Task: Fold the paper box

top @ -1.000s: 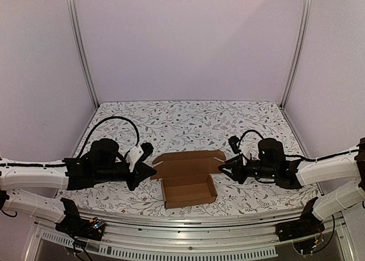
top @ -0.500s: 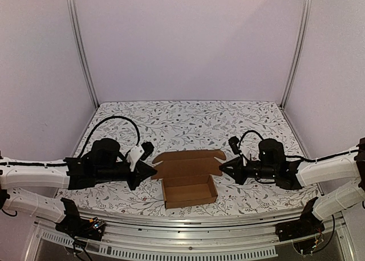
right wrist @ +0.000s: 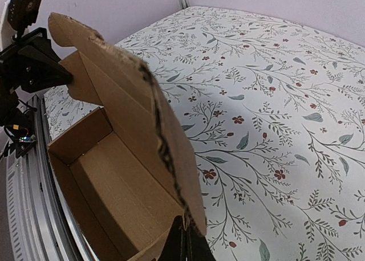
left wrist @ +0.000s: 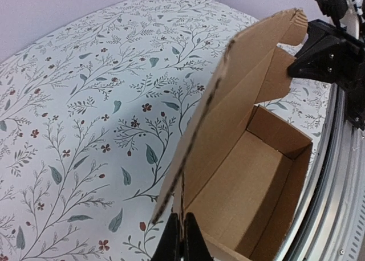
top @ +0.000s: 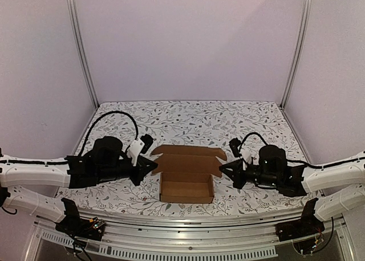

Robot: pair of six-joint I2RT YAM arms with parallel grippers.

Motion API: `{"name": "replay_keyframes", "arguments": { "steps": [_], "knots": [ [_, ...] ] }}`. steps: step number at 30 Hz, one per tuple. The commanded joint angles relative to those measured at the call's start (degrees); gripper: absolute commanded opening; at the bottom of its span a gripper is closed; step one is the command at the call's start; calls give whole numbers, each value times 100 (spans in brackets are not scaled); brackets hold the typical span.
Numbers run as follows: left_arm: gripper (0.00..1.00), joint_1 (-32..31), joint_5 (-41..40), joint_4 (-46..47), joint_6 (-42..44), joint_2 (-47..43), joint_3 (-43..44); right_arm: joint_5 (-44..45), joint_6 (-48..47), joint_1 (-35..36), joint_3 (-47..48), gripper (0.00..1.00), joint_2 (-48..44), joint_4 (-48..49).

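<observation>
paper box (top: 186, 184) | plain brown cardboard | open tray on table's near edge | lid flap raised behind

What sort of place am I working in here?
Probably a lab-style robot test booth: plain pale walls framed by aluminium posts, a table under a floral cloth, and a metal mounting rail along its near edge. The box sits on the cloth.

Left claw (top: 153, 166) and right claw (top: 222, 167) face inward, both clamped.

The paper box (top: 187, 172) is matt brown cardboard with rough cut edges, on a matt floral cloth (top: 188, 118).
</observation>
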Motion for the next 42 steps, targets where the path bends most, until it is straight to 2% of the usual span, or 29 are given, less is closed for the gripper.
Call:
{"name": "replay_keyframes", "arguments": {
  "steps": [1,10,15,25,42],
  "knots": [
    [0,-402,-802,0,-375,83,318,1601,199,561,94,0,-311,-362],
    [0,-1097,-1808,-204,-682,607,810,3386,459,1452,788,0,-166,-1154],
    [0,-1365,-2325,-305,-988,827,1046,4023,642,1751,1144,0,90,-1452],
    [0,-1573,-2472,-315,-1543,1233,1469,4364,739,2149,1449,0,615,-1532],
    [0,-1975,-2514,-295,-1425,1716,1615,4527,892,2325,1885,0,1122,-1830]
  ]
}}
